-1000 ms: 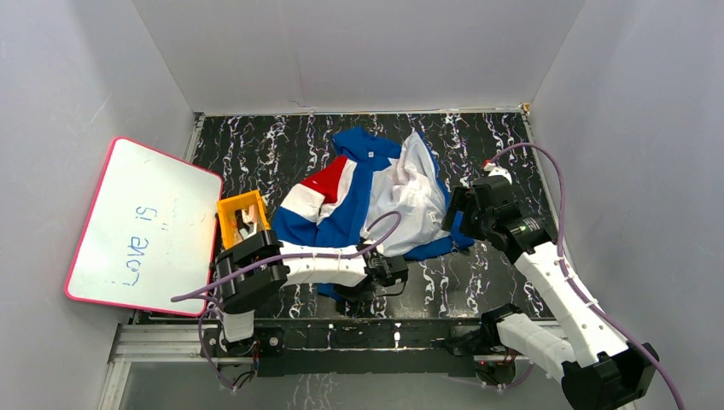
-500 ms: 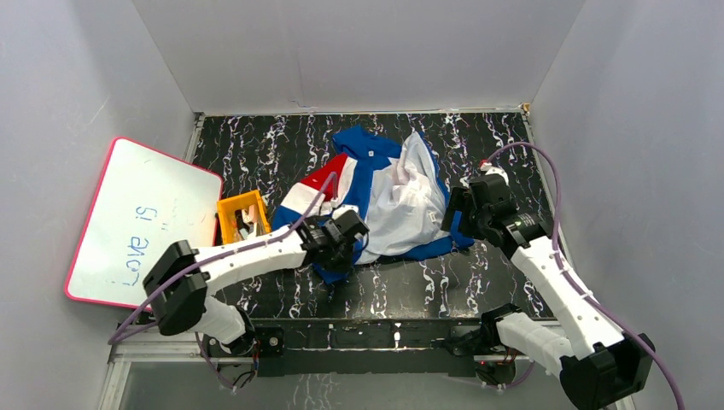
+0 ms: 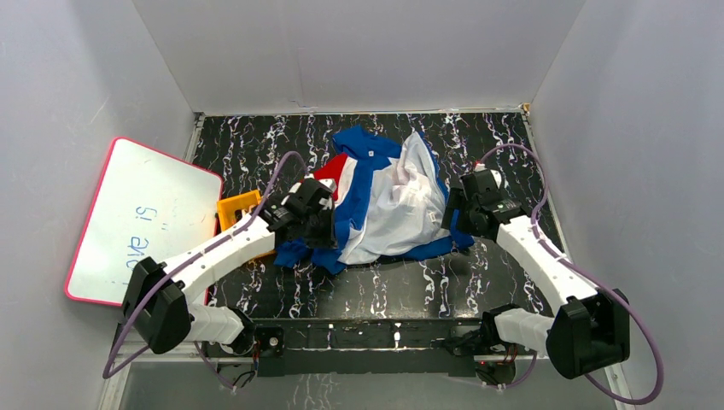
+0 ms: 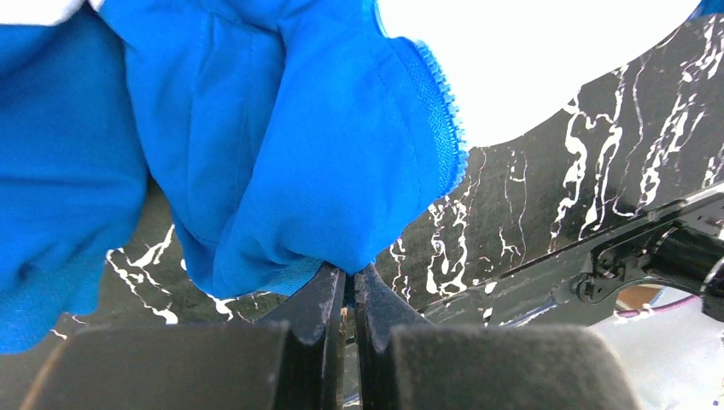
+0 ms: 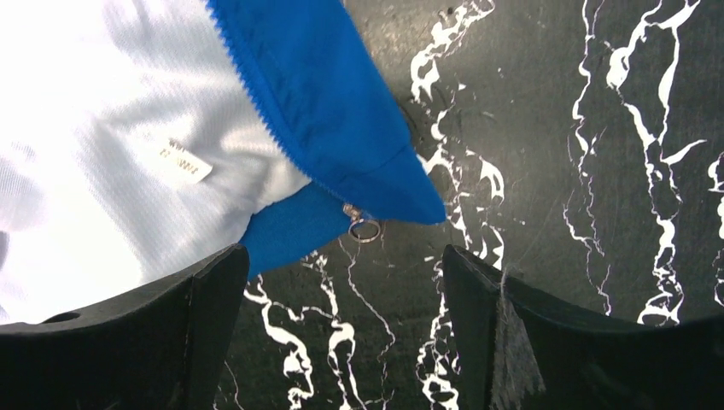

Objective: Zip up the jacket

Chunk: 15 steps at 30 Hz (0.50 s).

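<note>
The jacket (image 3: 380,192) lies crumpled in the middle of the black marbled table (image 3: 504,137), white lining showing, with blue edges and a red and white stripe on its left. The left gripper (image 3: 320,232) is lifting the bunched blue cloth at the near left corner; its jaws are shut on it. The right gripper (image 3: 450,215) sits at the jacket's right edge. A pink-rimmed whiteboard (image 3: 141,224) is off to the left, with an orange box (image 3: 235,211) just beside it.

White arm links (image 3: 546,265), black joints (image 3: 589,333), black fingers (image 5: 512,333), purple cables (image 3: 275,175)
</note>
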Motion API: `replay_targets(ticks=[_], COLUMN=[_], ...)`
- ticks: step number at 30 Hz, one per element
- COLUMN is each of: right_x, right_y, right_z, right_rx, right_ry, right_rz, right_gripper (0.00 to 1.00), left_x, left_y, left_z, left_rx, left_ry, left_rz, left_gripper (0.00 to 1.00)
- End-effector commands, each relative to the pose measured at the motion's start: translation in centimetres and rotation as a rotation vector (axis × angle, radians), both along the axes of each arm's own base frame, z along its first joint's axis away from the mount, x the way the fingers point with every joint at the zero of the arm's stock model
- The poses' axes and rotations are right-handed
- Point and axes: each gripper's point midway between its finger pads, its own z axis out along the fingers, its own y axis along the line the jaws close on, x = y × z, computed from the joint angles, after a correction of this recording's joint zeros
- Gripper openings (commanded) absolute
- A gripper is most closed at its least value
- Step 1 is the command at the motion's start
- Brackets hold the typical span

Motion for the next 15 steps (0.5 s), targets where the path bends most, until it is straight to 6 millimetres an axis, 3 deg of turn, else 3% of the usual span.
replay_targets(ticks=[1, 15], right_x=[1.8, 2.0], right_y=[-0.7, -1.4], right_z=[-0.3, -3.7], right_rx=[0.030, 0.101], right_ry=[-0.033, 0.060], right_rz=[-0.024, -0.064], right_gripper=[0.91, 0.82], left_x=[0.3, 1.0], left_y=[0.7, 1.9], left_z=[1.9, 1.5], left_rx=[-0.079, -0.142], left_ry=[-0.016, -0.009], left_rz=[-0.036, -0.035], left_gripper=[0.00, 0.00])
